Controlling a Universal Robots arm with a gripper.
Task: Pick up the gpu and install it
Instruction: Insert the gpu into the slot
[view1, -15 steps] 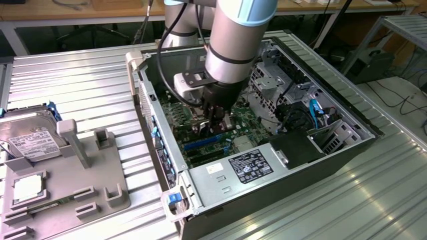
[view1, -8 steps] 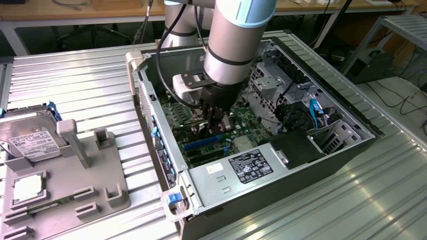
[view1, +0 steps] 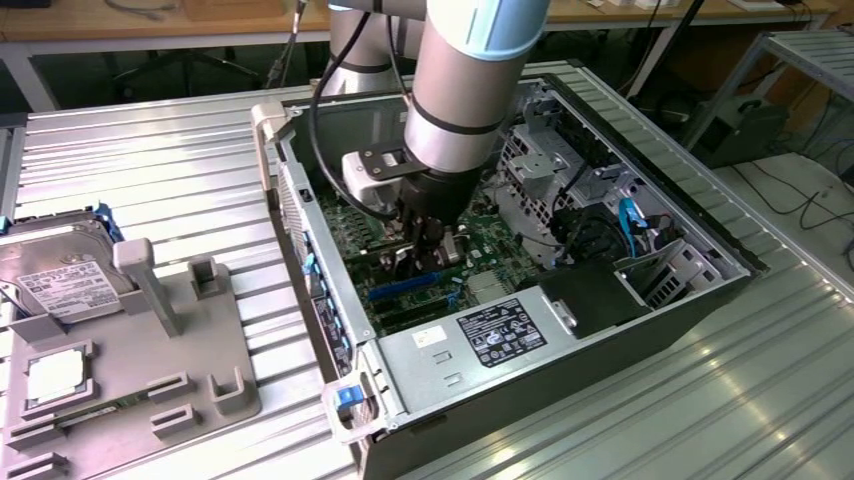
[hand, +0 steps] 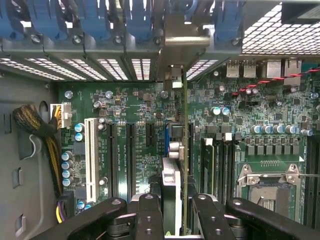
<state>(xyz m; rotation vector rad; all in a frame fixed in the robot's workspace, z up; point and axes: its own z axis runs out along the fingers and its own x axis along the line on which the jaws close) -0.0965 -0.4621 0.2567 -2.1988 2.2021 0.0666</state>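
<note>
We see our claw (hand: 175, 212) squeezed shut on the gpu (hand: 172, 185), holding it on edge over the green board (hand: 135, 130) inside the computer case (view1: 694, 290).

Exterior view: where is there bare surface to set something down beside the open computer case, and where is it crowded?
Free: the ribbed metal table between the case and the hard drive, and the strip along the case's side nearest the camera, at the exterior view's right. Crowded: the grey fixture tray with the processor chip, and inside the case, where the gripper holds the gpu.
</note>
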